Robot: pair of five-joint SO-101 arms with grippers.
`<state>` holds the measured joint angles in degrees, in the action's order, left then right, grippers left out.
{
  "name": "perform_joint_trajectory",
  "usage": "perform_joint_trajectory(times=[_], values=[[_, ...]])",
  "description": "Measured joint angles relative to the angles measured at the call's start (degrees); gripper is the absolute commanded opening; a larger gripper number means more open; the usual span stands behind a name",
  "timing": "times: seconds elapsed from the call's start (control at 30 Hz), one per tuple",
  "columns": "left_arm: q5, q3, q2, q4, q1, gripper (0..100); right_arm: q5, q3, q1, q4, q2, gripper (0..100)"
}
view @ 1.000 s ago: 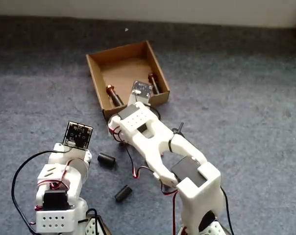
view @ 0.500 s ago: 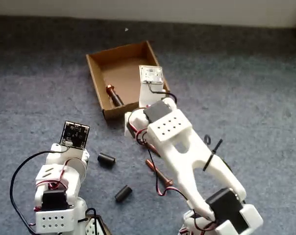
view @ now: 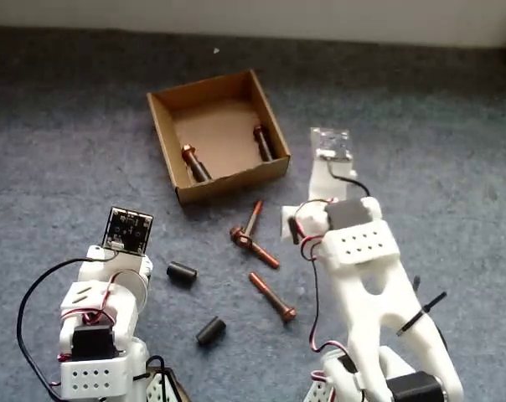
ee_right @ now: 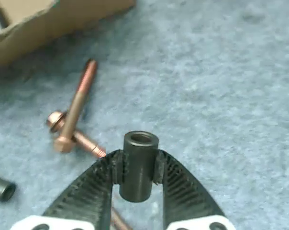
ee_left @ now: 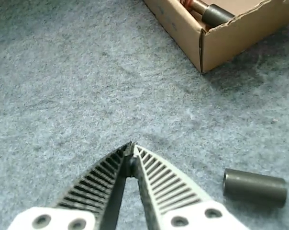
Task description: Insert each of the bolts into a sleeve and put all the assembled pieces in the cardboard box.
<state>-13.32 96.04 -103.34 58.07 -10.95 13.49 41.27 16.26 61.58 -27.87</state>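
Right tool [ee_right: 137,162] clamps an upright sleeve [ee_right: 139,175]; left tool [ee_left: 131,152] is pinched together, empty. Two crossed bolts [ee_right: 76,115] lie just ahead of the right tool, box [ee_right: 49,19] beyond. Step in hand, I judge: mating sleeve and bolt. Next needs a bolt aligned with the bore.

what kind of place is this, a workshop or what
Probably a home or lab robot practice setup, not a workshop: grey carpet underneath, two white robot arms, and a cardboard box with loose bolts and sleeves beside it.
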Motion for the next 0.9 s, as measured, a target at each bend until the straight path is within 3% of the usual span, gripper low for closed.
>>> perform_joint_trajectory(times=[0.3,0.4,0.6,0.9], values=[[-0.4,0.0,0.0,-2.4,0.0,1,0.0,12.0,-17.7,-20.0,0.0,0.6],[-4.9,0.0,0.0,-4.0,0.4,1,0.2,12.2,-23.1,-22.6,0.0,0.9],[-9.9,-3.4,0.1,-3.8,7.1,1,6.7,12.2,-29.5,-24.2,0.0,0.9],[-9.9,-20.7,0.4,10.5,23.5,1,7.3,12.2,-32.0,-24.3,0.0,0.9]])
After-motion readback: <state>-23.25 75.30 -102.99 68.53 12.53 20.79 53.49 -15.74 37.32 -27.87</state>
